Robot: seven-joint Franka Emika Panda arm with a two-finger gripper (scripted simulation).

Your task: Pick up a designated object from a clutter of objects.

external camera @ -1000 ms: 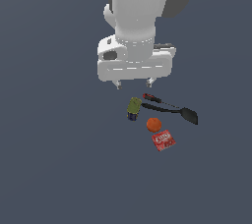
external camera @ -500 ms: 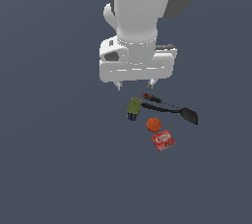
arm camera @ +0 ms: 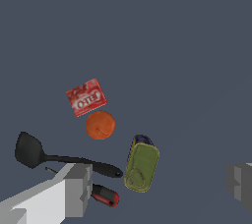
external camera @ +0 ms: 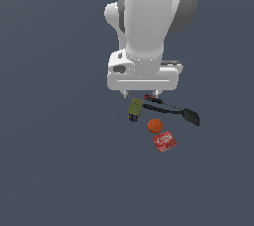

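Now the white robot gripper [arm camera: 157, 183] is coming lower, fingers spread wide and empty; the small round orange ball [external camera: 155, 125] is waiting beside the olive-green can [external camera: 135, 108], not yet grabbed.

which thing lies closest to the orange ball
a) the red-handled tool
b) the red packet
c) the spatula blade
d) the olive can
b: in both views the red packet sits right beside the ball, almost touching it, while the can, spatula and red-handled tool lie further off.
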